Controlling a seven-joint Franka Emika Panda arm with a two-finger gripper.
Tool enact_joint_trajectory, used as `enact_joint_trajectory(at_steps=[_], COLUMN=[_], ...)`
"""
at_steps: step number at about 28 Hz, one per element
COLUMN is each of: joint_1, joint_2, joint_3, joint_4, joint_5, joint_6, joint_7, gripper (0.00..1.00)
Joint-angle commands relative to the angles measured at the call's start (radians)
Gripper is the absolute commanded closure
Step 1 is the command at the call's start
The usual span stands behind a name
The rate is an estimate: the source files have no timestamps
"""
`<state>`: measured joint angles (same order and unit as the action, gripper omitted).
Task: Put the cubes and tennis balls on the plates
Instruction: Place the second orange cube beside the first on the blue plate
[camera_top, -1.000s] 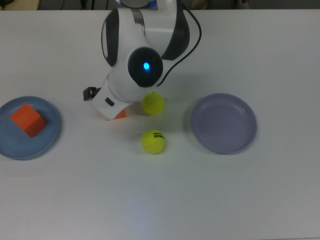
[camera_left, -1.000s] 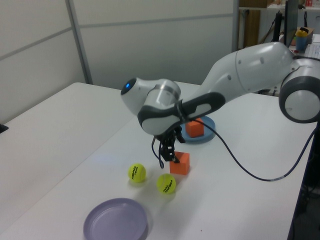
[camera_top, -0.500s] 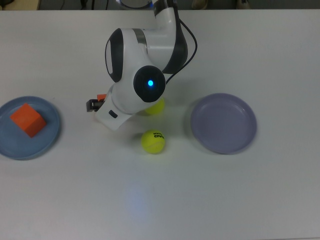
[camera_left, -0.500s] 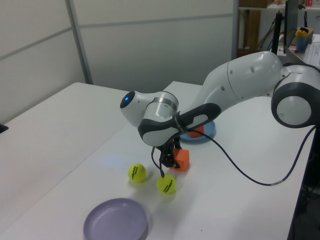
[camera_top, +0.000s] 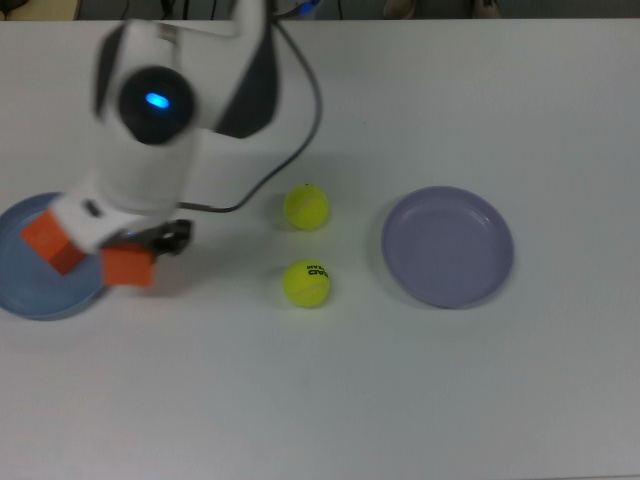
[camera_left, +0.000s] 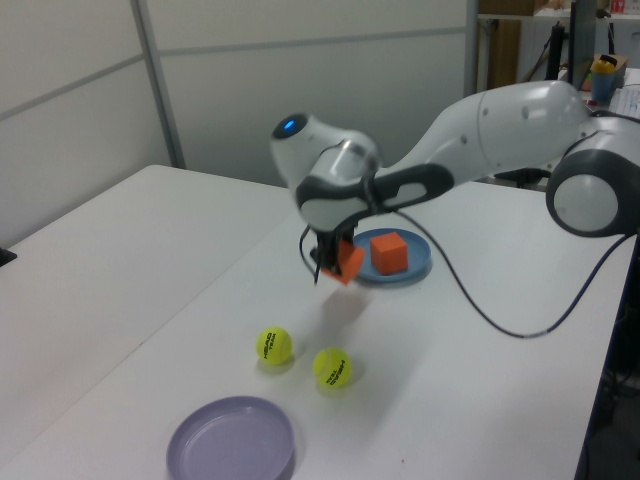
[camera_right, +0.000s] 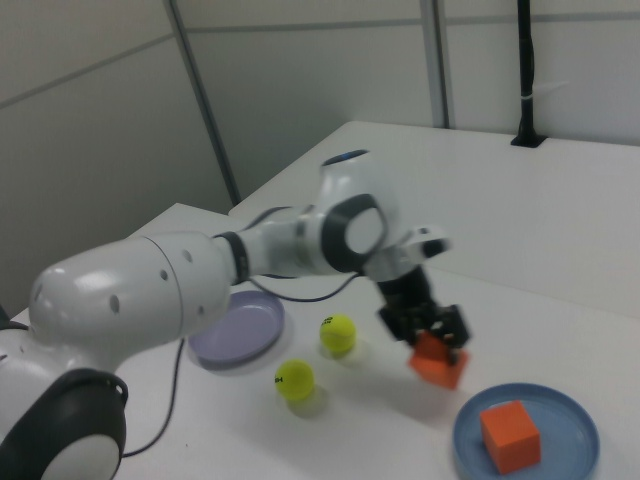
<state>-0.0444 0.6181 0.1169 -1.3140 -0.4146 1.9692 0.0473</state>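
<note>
Item one, the pincer (camera_right: 432, 335): we find it clamped on an orange cube (camera_top: 128, 267), carried clear of the worktop (camera_top: 400, 400). In the left view this held cube (camera_left: 347, 263) hangs in the air just before the near rim of the blue plate, with a faint shadow on the surface beneath it. In the right view the held cube (camera_right: 438, 361) sits tilted under the dark fingers, up and to the right view's left of the blue plate.

Item two, the blue plate (camera_top: 30, 300): it lies at the top view's left edge, partly covered by the arm. We note a second orange cube (camera_top: 52, 243) resting on it; the same cube (camera_right: 510, 436) is seen whole in the right view, near the middle of the plate (camera_right: 570, 420).

Item three, the lavender plate (camera_top: 447, 246): it lies on the top view's right, bare, well apart from the blue one.

Items four and five, two tennis balls: one (camera_top: 306, 207) lies farther up the top view, the other (camera_top: 306, 283) just below it, showing a black logo. Both rest on the worktop between the two plates, near each other but apart, touching neither plate.

Item six, a black cable (camera_top: 300, 130): it trails from the arm across the worktop.
</note>
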Motion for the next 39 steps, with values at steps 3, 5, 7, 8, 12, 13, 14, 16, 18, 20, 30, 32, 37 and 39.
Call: enact_joint_trajectory(at_steps=[3,5,7,8,12,13,14,16,18,20,30,32,37,39], joint_1=[-0.109,-0.121,-0.123,-0.121,-0.120,-0.120,-0.118,-0.115,-0.112,-0.112,-0.040,-0.017,0.087,0.136], joint_2=[0.024,0.037,0.043,0.045,0.043,0.043,0.043,0.041,0.038,0.031,-0.052,-0.057,-0.058,-0.058], joint_3=[-0.006,-0.014,-0.028,-0.048,-0.065,-0.065,-0.065,-0.065,-0.063,-0.059,-0.023,-0.008,0.015,0.015], joint_4=[-0.031,-0.036,-0.036,-0.037,-0.048,-0.050,-0.050,-0.050,-0.045,-0.041,-0.042,-0.042,-0.048,-0.050], joint_5=[0.017,0.013,0.011,0.010,-0.006,-0.003,0.002,0.005,0.017,0.025,0.149,0.161,0.151,0.149], joint_6=[0.284,0.313,0.324,0.324,0.324,0.324,0.324,0.324,0.324,0.323,0.313,0.315,0.312,0.300], joint_7=[-0.001,-0.004,-0.006,-0.009,-0.012,-0.010,-0.006,0.000,0.008,0.013,0.034,0.046,0.077,0.111], gripper=[1.00,1.00,1.00,1.00,0.86,0.68,0.39,0.01,0.00,0.00,0.00,0.00,0.00,0.00])
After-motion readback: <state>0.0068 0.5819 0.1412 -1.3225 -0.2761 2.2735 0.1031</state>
